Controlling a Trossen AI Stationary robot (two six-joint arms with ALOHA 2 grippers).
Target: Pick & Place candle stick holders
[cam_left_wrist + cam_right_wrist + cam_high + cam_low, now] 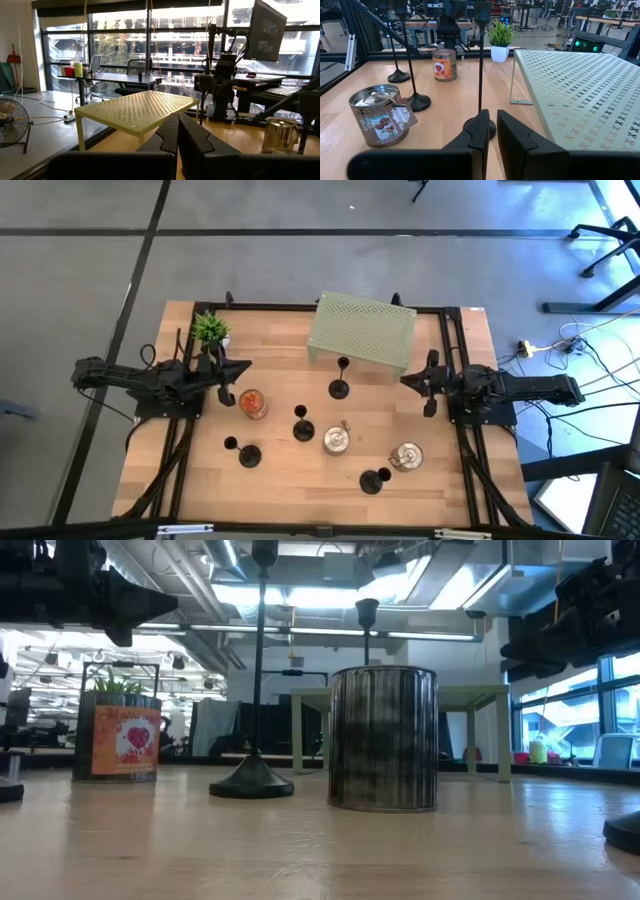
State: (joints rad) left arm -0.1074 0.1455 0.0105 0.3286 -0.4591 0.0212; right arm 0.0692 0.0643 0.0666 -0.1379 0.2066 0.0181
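Several slim black candle stick holders stand upright on their round bases on the wooden table: one (340,388) in front of the green riser, one (303,430) mid-table, one (248,455) near left, one (372,480) near right. My left gripper (243,367) hovers shut at the table's left, pointing right, with its fingers together (177,132). My right gripper (406,380) hovers at the right, pointing left, with a narrow gap between its fingers (492,122) and nothing in it. The nearest holder (480,75) stands just beyond it.
A green perforated riser (360,330) stands at the far middle and a small potted plant (210,328) at the far left. An orange-labelled jar (252,403) and two silver tins (336,440) (405,455) stand among the holders. A black frame runs along the table's edges.
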